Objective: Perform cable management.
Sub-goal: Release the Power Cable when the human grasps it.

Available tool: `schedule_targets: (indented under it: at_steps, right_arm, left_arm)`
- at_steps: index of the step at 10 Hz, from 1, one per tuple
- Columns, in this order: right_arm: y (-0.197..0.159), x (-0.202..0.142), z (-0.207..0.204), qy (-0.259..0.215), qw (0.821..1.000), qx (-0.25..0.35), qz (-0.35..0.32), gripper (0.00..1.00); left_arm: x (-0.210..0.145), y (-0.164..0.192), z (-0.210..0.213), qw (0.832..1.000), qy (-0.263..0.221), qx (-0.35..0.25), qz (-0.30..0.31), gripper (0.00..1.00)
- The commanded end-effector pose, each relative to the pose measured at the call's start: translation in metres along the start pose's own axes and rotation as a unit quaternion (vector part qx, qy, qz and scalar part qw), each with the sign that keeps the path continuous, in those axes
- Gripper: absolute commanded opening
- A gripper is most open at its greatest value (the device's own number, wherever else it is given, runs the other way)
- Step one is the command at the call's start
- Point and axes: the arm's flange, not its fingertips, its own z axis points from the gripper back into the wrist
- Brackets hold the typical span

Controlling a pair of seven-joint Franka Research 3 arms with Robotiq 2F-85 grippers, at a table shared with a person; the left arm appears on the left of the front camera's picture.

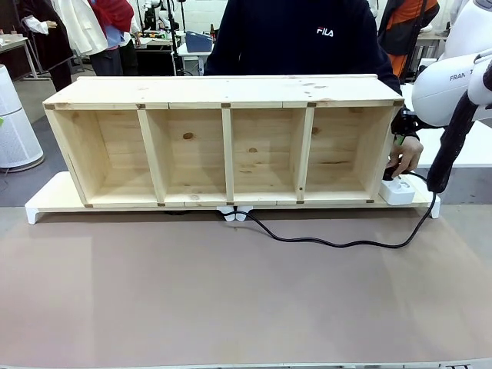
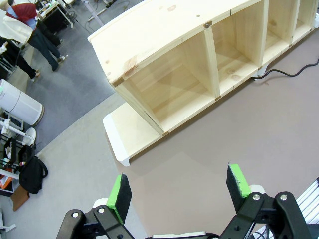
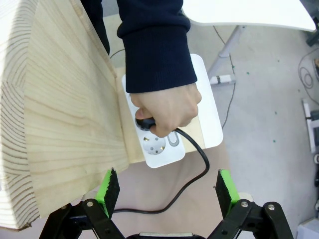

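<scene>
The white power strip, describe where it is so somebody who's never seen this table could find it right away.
Find the long wooden shelf with four open compartments and go to its end on the robot's right. There the power strip sits on the pale wooden board under the shelf, beneath the person's hand. It is the small white block where the cable ends.

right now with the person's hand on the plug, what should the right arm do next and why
Probably hold the right gripper where it is, open, above the power strip. The person's hand is wrapped around the plug at the socket, and the cable lies slack on the mat, so reaching in now would likely crowd the hand.
</scene>
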Motion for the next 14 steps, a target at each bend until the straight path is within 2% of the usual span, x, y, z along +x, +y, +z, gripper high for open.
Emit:
schedule_targets:
  at_steps: [1,14]
  right_arm:
    - [0.0004,0.0000,0.0000,0.000,1.000,0.000,0.000,1.00]
    - [0.0004,0.0000,0.0000,0.000,1.000,0.000,0.000,1.00]
  left_arm:
    - [0.0013,0.0002,-0.0016,1.000,-0.004,0.001,0.008,1.00]
    - [0.0013,0.0002,-0.0016,1.000,-0.004,0.001,0.008,1.00]
